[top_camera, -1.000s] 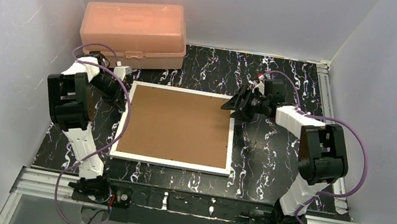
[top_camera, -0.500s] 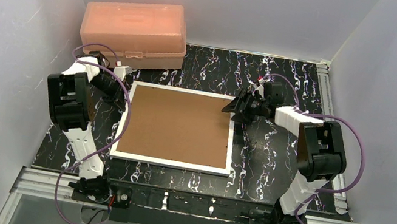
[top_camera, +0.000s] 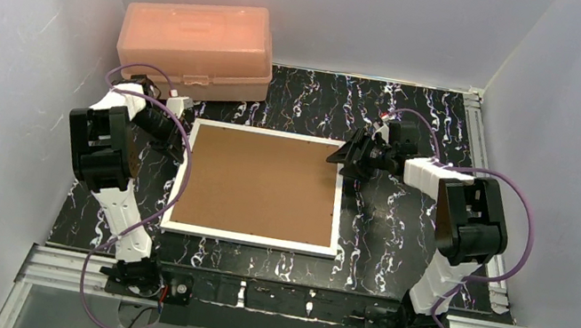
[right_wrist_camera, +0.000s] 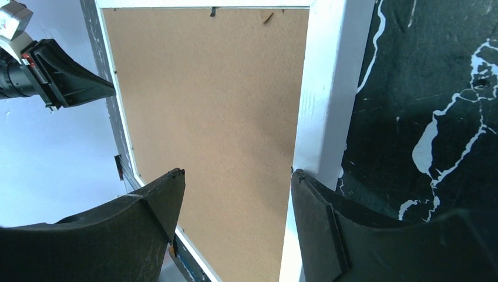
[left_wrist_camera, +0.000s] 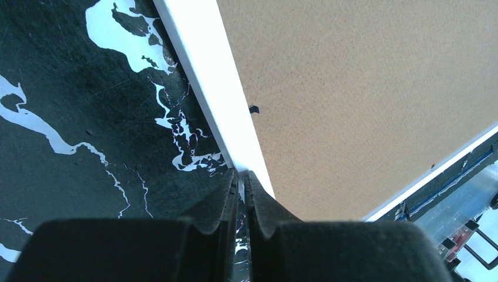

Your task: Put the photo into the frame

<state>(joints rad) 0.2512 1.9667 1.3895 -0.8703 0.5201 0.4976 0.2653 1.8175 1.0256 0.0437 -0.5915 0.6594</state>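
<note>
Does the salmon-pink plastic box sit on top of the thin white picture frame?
No, the salmon-pink plastic box stands apart from the thin white picture frame, behind its far left corner.

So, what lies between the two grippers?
The frame, with its backing board, fills the stretch: the shut left gripper is at its left rim, the open right gripper over its far right corner. The top view shows this.
</note>
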